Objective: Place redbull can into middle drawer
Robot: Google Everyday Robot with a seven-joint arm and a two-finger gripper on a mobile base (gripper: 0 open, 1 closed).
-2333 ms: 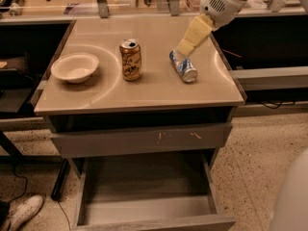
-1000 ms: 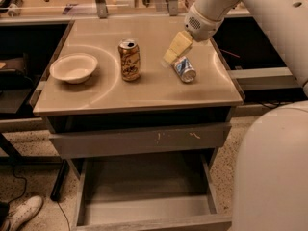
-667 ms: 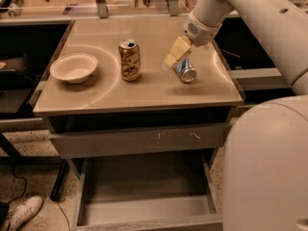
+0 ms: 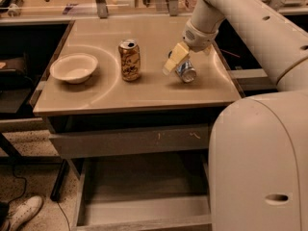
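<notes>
The redbull can (image 4: 185,72) lies on its side on the tan tabletop (image 4: 144,88), right of centre, silver top towards me. My gripper (image 4: 176,61) is down at the can's left side, right against it. The arm comes in from the upper right. The middle drawer (image 4: 144,208) stands pulled open below the table, wide and shallow, its grey inside bare.
A gold can (image 4: 130,60) stands upright left of the redbull can. A white bowl (image 4: 73,67) sits at the table's left. A shut drawer front with yellowish scratches (image 4: 130,141) is above the open drawer. My white arm body (image 4: 260,162) fills the lower right.
My gripper has come down and left onto the lying redbull can. My arm body has swung in to fill the right side. The can, gold can and bowl have not moved.
</notes>
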